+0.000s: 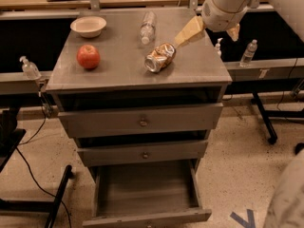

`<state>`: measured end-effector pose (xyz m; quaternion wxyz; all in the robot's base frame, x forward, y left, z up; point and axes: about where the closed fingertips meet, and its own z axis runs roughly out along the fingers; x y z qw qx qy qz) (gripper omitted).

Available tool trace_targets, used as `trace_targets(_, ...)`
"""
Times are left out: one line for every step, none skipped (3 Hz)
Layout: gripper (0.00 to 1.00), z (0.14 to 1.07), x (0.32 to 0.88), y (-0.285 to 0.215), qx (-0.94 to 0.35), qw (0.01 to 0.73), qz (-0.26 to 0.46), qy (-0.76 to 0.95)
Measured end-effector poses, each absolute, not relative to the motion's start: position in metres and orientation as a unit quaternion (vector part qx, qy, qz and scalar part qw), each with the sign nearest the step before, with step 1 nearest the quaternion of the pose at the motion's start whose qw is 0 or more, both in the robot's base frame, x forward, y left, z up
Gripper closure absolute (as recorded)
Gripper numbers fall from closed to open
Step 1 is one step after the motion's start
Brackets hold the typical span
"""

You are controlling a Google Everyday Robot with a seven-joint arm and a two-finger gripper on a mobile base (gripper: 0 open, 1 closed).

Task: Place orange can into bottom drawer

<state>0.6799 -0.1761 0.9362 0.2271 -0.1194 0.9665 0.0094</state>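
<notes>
Tool [205, 39]: spread wide and holding nothing, above the right edge of the surface [118, 72], one tan finger [190, 31] reaching toward the can.
Orange can [160, 57]: lying on its side, right of centre.
Step in hand: straddle the can's crumpled middle and close gently, since the dented, shiny metal may slip.
Bottom drawer [142, 189]: pulled open, a wide grey metal box.

Shiny, dented metal orange can [160, 57] on matt metal desk [118, 65]; tool [206, 40], above its far right corner, looks matt, perhaps rubbery.
</notes>
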Motion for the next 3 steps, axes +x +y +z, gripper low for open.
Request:
trace_targets(0.0, 0.915, 0.678, -0.155, -0.059, 0.216, 0.008, 0.975)
trace_targets(0.0, 0.886, 0.676, -0.137, 0.036, 0.188, 0.027, 0.981)
trace_targets(0.0, 0.887, 0.676, -0.138, 0.065, 0.188, 0.032, 0.979)
